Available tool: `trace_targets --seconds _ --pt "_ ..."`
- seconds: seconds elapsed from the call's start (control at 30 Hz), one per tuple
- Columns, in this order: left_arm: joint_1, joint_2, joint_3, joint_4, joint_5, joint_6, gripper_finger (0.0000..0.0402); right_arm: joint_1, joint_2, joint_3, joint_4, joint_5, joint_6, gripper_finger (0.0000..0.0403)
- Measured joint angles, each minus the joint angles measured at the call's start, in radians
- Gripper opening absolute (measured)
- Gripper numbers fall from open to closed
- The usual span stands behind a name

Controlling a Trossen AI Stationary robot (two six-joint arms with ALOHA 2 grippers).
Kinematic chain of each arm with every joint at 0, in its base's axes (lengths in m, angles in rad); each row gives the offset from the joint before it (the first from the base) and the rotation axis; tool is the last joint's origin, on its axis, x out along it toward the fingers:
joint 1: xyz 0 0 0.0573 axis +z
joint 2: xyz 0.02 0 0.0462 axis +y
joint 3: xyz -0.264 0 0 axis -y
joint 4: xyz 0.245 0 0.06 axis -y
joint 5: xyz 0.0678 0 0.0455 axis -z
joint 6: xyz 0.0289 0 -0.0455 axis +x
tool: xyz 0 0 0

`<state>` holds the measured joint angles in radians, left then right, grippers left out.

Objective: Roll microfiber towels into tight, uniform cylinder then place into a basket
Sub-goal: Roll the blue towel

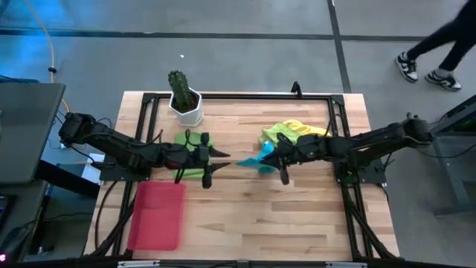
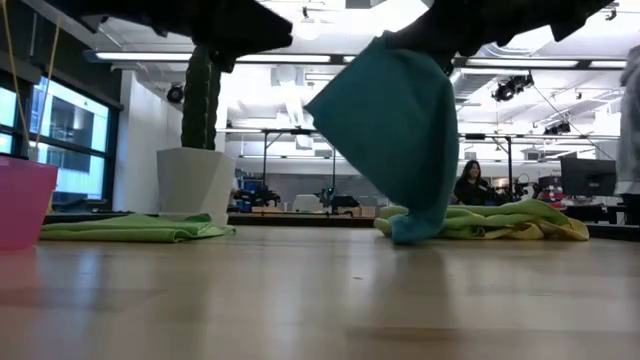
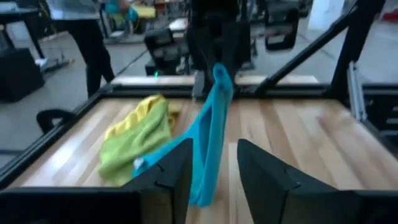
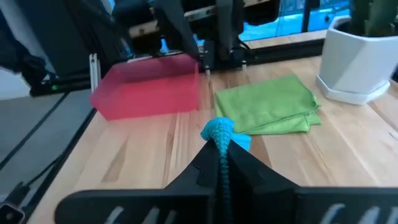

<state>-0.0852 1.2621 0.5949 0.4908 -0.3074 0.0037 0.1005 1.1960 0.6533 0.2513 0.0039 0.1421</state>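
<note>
The teal towel (image 2: pixel 395 130) hangs from my right gripper (image 4: pixel 221 154), which is shut on it above the table's middle (image 1: pixel 274 158). My left gripper (image 3: pixel 214 174) stands open facing it, and the towel (image 3: pixel 211 130) hangs just ahead of the gap between its fingers. A folded green towel (image 1: pixel 195 165) lies flat under my left arm. A yellow and a lime towel (image 1: pixel 294 132) lie heaped under my right arm. The pink basket (image 1: pixel 158 216) sits at the near left. My right gripper pinches a bunched part of the teal towel's upper end between its two fingers; a small tuft (image 4: pixel 217 129) sticks out past the fingertips. The fingers come nearly level from the table's right. The towel hangs slack below them, its lower end (image 2: pixel 410 235) on the table.
A white pot with a cactus (image 1: pixel 184 103) stands at the far left, close behind the green towel. Black frame rails (image 1: pixel 245 95) run along the table's edges. Bare wood lies between the basket and the right rail. A person walks on the floor beyond the far right corner (image 1: pixel 435 52).
</note>
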Motion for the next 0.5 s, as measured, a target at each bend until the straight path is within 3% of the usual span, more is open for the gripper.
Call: trace_targets --seconds 0.17,0.27,0.37,0.5 --pt "0.006 0.0 0.0 0.029 0.008 0.0 0.0158 0.0 0.002 0.0 0.046 -0.019 -0.097 0.0001" --pt "0.006 0.0 0.0 0.046 0.036 -0.001 0.0175 0.0 0.003 0.0 0.115 -0.083 -0.147 0.0" --pt "0.006 0.001 0.0 0.082 0.086 0.0 0.0184 0.0 0.002 0.0 0.192 -0.164 -0.21 0.0" --pt "0.006 0.001 0.0 0.155 0.115 0.009 0.0185 0.0 0.002 0.0 0.231 -0.194 -0.274 0.0"
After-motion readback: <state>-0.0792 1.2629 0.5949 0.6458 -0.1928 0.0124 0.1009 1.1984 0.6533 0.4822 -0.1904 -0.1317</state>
